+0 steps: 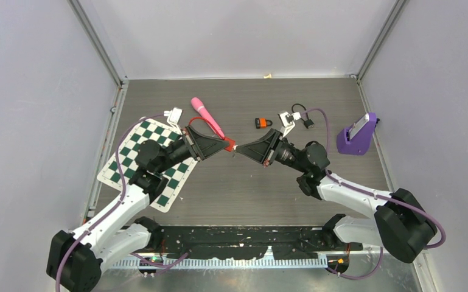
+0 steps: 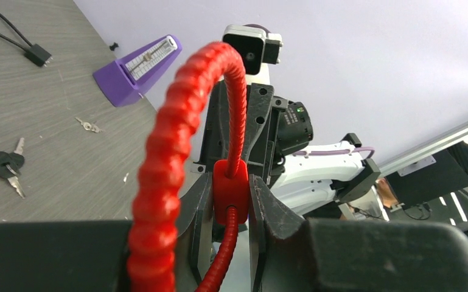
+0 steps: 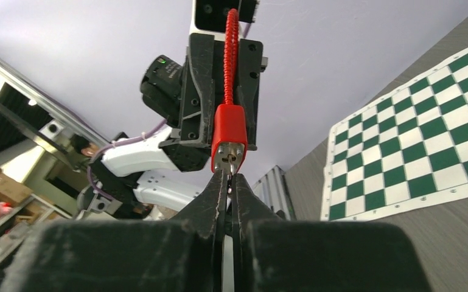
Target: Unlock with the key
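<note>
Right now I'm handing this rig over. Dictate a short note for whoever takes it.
Left gripper: shut on the red lock, held off the table, keyhole facing the right arm.
Right gripper: shut at the keyhole, apparently pinching the key; little of it shows.
Spare keys lie on the table.
Done: lock lifted, key brought to the keyhole.
Left: turn the key and free the cable; its end still sits in the lock.
</note>
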### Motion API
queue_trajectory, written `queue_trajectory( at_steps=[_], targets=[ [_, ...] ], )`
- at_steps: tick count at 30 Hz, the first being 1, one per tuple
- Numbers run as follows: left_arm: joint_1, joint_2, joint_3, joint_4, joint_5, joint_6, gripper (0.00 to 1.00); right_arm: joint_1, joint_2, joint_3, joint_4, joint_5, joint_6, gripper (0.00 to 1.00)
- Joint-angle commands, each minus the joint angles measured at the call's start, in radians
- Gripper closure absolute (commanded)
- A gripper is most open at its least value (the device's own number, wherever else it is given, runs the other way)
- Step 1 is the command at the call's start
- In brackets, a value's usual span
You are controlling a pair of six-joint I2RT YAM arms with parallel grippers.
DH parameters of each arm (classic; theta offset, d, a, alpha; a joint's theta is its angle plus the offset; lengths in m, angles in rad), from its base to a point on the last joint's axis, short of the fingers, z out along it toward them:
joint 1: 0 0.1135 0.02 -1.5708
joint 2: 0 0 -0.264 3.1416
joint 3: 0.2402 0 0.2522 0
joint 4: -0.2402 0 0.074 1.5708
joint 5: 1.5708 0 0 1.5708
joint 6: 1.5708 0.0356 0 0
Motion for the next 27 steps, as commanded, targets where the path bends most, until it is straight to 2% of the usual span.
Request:
queue_trajectory(
  at_steps=[1,5,10,12,15,17,22,27],
  targets=[
    [-0.057,-0.015,0.042,-0.027,-0.006,0.070,1.00,0.039,-0.040,0.092,-0.119,-0.005,-0.138,0.95],
    [-0.097,-0.004,0.051,-0.033,-0.021,0.095,1.00,0.058,-0.054,0.131,-0.195,0.025,-0.214,0.95],
    [-0.155,0.030,0.053,0.020,-0.013,0.109,1.00,0.069,-0.036,0.154,-0.181,0.018,-0.235,0.95],
    [-0.172,0.044,0.046,0.070,0.010,0.100,1.00,0.060,-0.008,0.148,-0.083,-0.014,-0.174,0.95],
    [-0.180,0.049,0.036,0.119,0.035,0.090,1.00,0.014,0.070,0.129,0.177,-0.040,0.021,0.95],
    [-0.180,0.039,0.025,0.122,0.031,0.092,1.00,-0.004,0.105,0.132,0.256,-0.042,0.089,0.95],
    [-0.180,0.011,-0.006,0.068,-0.031,0.098,1.00,-0.010,0.065,0.142,0.113,-0.020,-0.008,0.95],
    [-0.180,-0.027,-0.018,-0.059,-0.119,0.129,1.00,-0.017,-0.069,0.120,-0.085,0.050,-0.142,0.95]
  ],
)
